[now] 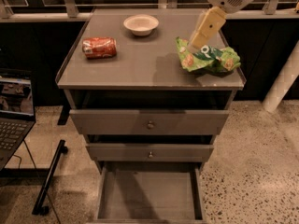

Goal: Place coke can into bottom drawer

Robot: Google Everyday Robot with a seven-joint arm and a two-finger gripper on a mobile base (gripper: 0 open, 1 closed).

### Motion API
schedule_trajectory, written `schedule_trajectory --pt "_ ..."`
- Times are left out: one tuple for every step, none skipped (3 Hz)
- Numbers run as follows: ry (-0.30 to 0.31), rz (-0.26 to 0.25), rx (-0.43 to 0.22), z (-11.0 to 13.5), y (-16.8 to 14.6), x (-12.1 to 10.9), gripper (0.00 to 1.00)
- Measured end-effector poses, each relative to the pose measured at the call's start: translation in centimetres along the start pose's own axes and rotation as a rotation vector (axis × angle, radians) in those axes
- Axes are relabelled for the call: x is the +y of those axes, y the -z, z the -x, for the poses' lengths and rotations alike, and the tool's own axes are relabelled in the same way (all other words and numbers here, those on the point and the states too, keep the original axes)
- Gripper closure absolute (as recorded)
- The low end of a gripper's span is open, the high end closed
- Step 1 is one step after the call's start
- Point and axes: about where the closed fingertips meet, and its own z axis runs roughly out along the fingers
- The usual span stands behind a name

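Note:
The coke can (99, 48) lies on its side on the left part of the grey cabinet top (145, 64). The bottom drawer (149, 195) is pulled open below, and nothing shows on its flat grey floor. My gripper (202, 37) hangs from the white arm at the upper right, over the right part of the cabinet top, just above the green snack bag (209, 57). It is far to the right of the can and holds nothing that I can see.
A white bowl (141, 24) stands at the back of the cabinet top. The two upper drawers (149, 122) are shut. A laptop (14, 106) sits at the left, with a black stand leg (49, 178) on the floor. A white post (282, 78) is at the right.

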Motion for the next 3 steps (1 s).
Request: schedule_trajectory --pt "-0.006 -0.033 0.033 1.49 -1.2 -2.06 0.0" --pt "-0.003 -0.034 0.034 1.78 -1.37 -2.16 0.0" --pt "-0.036 -0.042 0.023 1.17 -1.53 -1.83 0.0"
